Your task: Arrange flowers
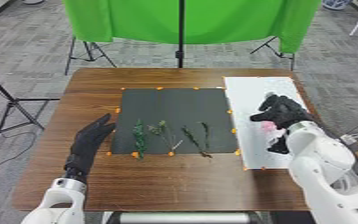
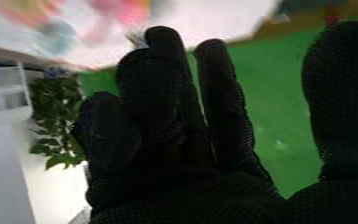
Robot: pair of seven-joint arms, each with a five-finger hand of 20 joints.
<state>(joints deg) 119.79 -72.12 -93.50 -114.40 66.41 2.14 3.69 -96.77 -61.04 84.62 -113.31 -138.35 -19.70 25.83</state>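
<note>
The right hand (image 1: pixel 286 112), released, fingers loosely extended, is hovering over the white sheet (image 1: pixel 256 159), with pink blooms (image 1: pixel 269 126) lying just beside it and green sprigs (image 1: pixel 139 139) well to its left, a careless descent risking crushed petals.

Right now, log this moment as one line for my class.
task: arrange flowers; right hand: open, over white sheet; left hand: open, by dark mat; green stems: lying on dark mat; pink item: on white sheet
</note>
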